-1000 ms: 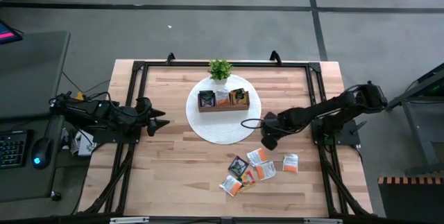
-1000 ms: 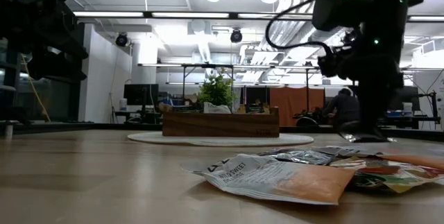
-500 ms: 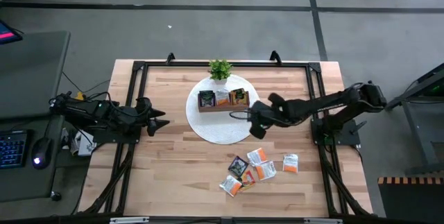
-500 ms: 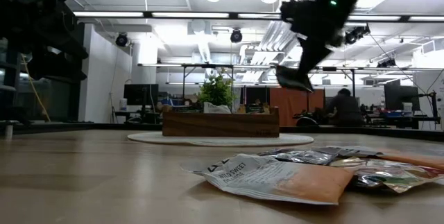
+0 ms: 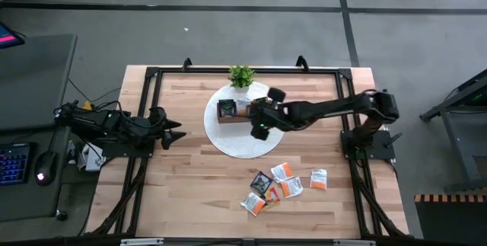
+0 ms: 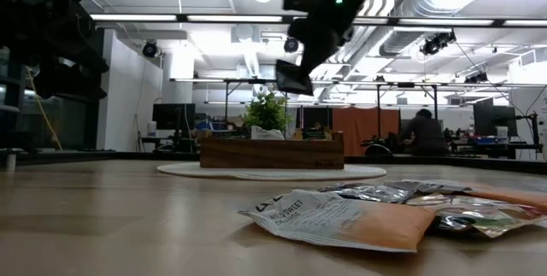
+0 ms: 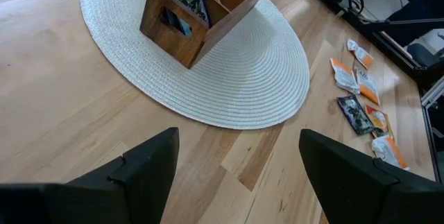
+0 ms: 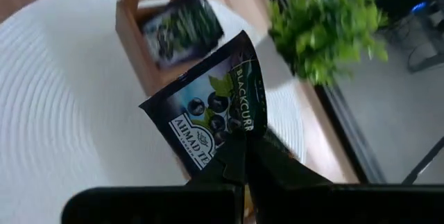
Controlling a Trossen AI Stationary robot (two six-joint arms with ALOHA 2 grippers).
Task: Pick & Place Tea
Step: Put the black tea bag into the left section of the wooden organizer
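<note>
My right gripper [image 5: 259, 129] is shut on a dark green-black tea sachet [image 8: 208, 116] above the near side of the brown wooden tray [image 5: 243, 110]. The tray stands on a round white mat [image 5: 228, 139] and has sachets in its compartments. In the low view the sachet [image 6: 293, 78] hangs high above the tray [image 6: 272, 152]. Several more tea sachets [image 5: 283, 184] lie in a loose heap on the table, near and right of the mat. My left gripper [image 5: 179, 129] waits open at the table's left side, with nothing between its fingers. My right gripper pinches the dark sachet between its two fingers at one corner of its lower edge [image 8: 239, 139]. The fingers [image 8: 267, 158] slant down from the table's right side. The sachet sticks out past the fingertips, tilted and lifted clear of the tray and mat.
A small green potted plant [image 5: 241, 75] stands at the mat's far edge, just behind the tray. A black frame [image 5: 152, 75] runs along the table's far, left and right sides. Bare wood lies left of the mat [image 5: 183, 177].
My right gripper has risen from beside the heap of sachets and swung toward the table's left and far side until it is over the tray. It has rolled at the wrist on the way. The dark sachet has gone up with it, clear of the table.
</note>
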